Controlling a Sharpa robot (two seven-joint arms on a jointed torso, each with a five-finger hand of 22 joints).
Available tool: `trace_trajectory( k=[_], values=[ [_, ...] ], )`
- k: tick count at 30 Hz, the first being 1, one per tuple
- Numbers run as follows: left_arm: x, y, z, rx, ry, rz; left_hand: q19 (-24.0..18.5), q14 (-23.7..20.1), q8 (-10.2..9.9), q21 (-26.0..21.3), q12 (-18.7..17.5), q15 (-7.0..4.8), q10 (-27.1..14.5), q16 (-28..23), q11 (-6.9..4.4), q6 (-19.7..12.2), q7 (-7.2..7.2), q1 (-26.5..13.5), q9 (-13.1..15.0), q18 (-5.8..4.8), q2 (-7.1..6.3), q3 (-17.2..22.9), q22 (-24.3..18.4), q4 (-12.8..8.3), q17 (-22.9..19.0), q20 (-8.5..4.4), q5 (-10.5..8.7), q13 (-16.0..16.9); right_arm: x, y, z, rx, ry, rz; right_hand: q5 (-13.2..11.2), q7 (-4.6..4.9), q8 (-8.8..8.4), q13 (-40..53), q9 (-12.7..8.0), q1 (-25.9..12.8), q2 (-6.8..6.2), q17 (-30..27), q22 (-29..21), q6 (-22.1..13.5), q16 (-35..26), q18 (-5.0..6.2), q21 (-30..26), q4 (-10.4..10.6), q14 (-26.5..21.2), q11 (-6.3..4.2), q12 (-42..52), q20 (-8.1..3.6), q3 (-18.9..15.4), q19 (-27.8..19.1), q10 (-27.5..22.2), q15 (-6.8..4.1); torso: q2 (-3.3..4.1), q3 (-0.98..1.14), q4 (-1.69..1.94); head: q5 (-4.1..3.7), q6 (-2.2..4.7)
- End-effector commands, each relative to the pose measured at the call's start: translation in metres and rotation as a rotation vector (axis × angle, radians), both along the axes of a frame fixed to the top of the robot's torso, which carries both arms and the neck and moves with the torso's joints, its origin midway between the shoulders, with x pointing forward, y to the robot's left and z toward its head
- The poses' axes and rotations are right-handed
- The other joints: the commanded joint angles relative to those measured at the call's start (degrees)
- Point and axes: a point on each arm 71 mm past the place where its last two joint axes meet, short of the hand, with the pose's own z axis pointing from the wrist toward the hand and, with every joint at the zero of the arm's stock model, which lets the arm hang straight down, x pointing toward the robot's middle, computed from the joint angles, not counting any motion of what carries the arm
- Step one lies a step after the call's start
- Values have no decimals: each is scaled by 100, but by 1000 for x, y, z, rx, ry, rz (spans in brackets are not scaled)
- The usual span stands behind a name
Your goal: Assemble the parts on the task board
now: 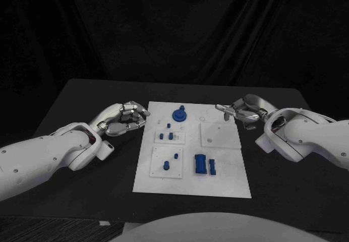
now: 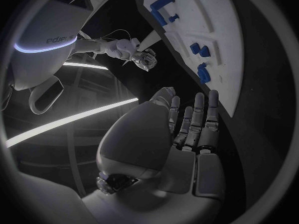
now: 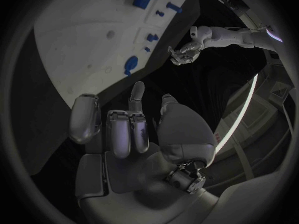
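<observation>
Both hands are moving at the far corners of the task board [image 1: 225, 171], neither one holding a part.

The left hand [image 1: 122, 119] is drifting just beside the board's left edge with fingers loosely curled around nothing; the right hand [image 1: 240, 112] is moving at the far right corner, fingers likewise bent and empty. The board is lying flat on the black tabletop [image 1: 87, 101], carrying the blue parts: a round knobbed piece [image 1: 178, 115] near the far edge, small pegs [image 1: 167, 135] in the middle, a short pin [image 1: 166, 164] and two upright blocks [image 1: 204, 165] nearer the robot. The parts are looking like small, stiff, light plastic, probably smooth and liable to slip or tip; a fingertip pinch across opposite sides, low on each body, is seeming the safest hold.
</observation>
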Motion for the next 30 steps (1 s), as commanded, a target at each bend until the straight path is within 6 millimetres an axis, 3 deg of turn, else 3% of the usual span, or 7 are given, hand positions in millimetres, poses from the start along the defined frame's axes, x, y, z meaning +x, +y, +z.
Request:
trace_trajectory(
  k=[1, 8, 17, 18, 21, 29, 30],
  values=[
    [-2, -3, 7, -44, -60, -21, 14, 55, 15, -26, 48, -4, 66, 23, -30, 17, -31, -15, -8, -11, -36, 6, 64, 25, 6, -17, 73, -6, 5, -4, 14, 132, -235, -28, 205, 34, 146, 1510, 201, 306, 69, 53, 505, -216, -750, 241, -1190, -2, 150, 51, 15, 55, -81, -496, 605, 41, -52, 1, 1, -9, 8],
    [-5, -4, 8, -56, -68, -34, -19, 44, 25, -72, 71, -9, 89, 6, -59, 26, -34, 19, -10, -8, -50, 20, 41, 27, -1, -17, 141, -4, 4, -11, 1, 214, -326, -21, 660, 224, 72, -1136, -6, 955, 308, -3598, -1006, -520, -4832, 576, -4392, -38, -764, 203, -3220, 316, -469, -1283, -1072, 242, -216, 7, -21, 65, -48],
    [-5, -5, 8, -59, -70, -39, -61, 36, 27, -122, 77, -13, 92, -15, -73, 21, -35, 90, -16, -7, -76, 50, 24, -6, -10, -21, 234, -9, 4, -19, -12, 275, -332, -38, 750, 394, -197, -3246, -845, 1153, 572, -4560, -2189, -563, -6616, 600, -5570, 0, -605, 444, -5366, 543, -957, -1120, -1629, 515, -211, 39, -68, 77, 141],
    [-5, -3, 5, -36, -46, -28, -1107, -830, -732, -503, -1446, -345, -150, -1318, -445, -987, -199, -2693, -561, -222, -389, -132, -2247, -319, -815, -441, -733, -724, 5, -16, -13, 229, -283, -21, 83, 18, -831, -4492, -2256, -757, 351, -5423, -3750, -2246, -7178, 243, -5846, -503, -2970, 390, -6438, 30, -431, -3265, -3672, 666, -221, 30, -49, 74, 72],
    [-5, -3, 6, -42, -45, -22, -1246, -904, -797, -564, -1594, -382, -160, -1469, -485, -1094, -615, -2968, -626, -222, -389, -132, -2485, -353, -907, -489, -817, -807, 6, -15, -13, 235, -282, -22, 20, 18, -912, -4675, -2455, -946, 362, -5544, -3973, -2443, -7288, 242, -5915, -545, -3209, 390, -6578, 30, -390, -3475, -3893, 666, -227, 34, -59, 79, 90],
    [-2, -12, 11, -138, -29, 87, -1924, -1445, -1262, -820, -2538, -581, -645, -2296, -737, -1727, -615, -4709, -972, -291, -389, -132, -3897, -547, -1416, -751, -1415, -1259, 16, 3, -16, 338, -260, -51, -393, 18, -1321, -5472, -3353, -2161, -68, -6096, -4971, -3504, -7662, 105, -6105, -863, -4676, 390, -7261, 30, -72, -4804, -5166, 666, -322, 103, -237, 173, 416],
    [-1, -13, 12, -157, -24, 109, -1992, -1496, -1308, -845, -2632, -602, -645, -2378, -759, -1793, -615, -4883, -1008, -746, -389, -132, -4038, -573, -1466, -778, -1475, -1305, 18, 7, -16, 359, -255, -58, -434, 18, -1361, -5551, -3443, -2279, -68, -6150, -5068, -3610, -7701, 79, -6121, -894, -4822, 390, -7327, 30, -40, -4936, -5292, 666, -341, 116, -273, 192, 481]
  ],
)
